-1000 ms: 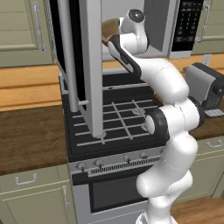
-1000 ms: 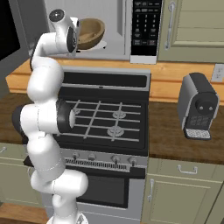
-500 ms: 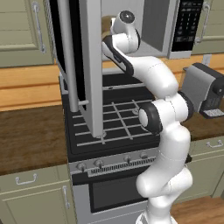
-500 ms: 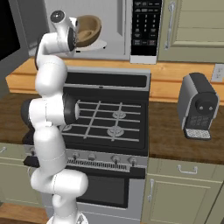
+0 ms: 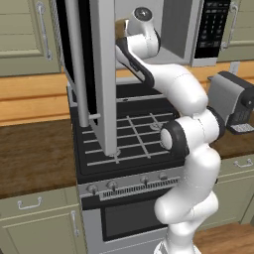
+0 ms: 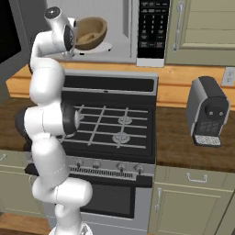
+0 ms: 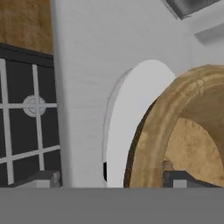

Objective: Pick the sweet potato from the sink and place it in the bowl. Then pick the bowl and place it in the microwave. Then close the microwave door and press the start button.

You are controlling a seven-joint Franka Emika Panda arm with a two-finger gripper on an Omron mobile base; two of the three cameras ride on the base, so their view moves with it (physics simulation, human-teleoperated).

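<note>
Above the stove, the microwave stood open. The gripper was released, jaws straddling the rim of the bowl just ahead; it should retreat straight, without nudging it.

No text, brand or number can be read. The black keypad panel of the silver-grey stainless steel microwave carries rows of small pale marks, too small and blurred to make out as characters.
</note>
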